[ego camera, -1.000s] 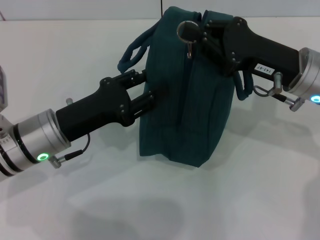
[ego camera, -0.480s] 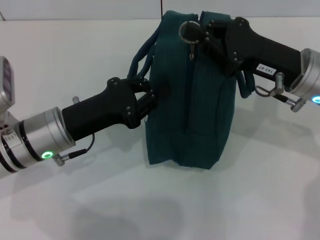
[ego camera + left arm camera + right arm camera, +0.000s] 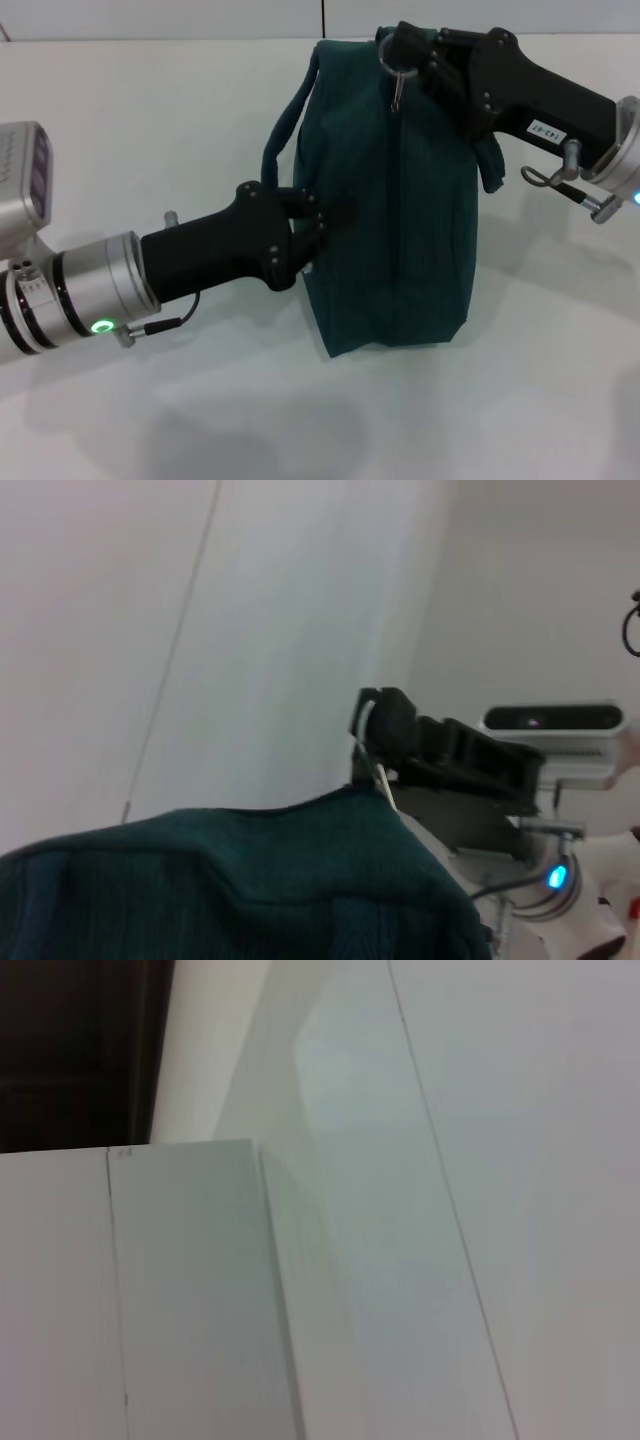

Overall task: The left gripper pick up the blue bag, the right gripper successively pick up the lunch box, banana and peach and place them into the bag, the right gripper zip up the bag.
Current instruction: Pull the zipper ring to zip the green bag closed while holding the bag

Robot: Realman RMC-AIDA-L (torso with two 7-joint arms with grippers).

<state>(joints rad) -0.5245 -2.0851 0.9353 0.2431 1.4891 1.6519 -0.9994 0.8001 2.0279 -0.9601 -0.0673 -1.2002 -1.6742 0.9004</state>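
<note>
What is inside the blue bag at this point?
Nothing inside shows: the blue bag stands on the table with its zip line closed. The right gripper holds the ring pull at the top; the left gripper presses its side.

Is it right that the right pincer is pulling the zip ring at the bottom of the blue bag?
Not quite. In the head view the right pincer holds the zip ring at the top of the blue bag, not the bottom.
</note>
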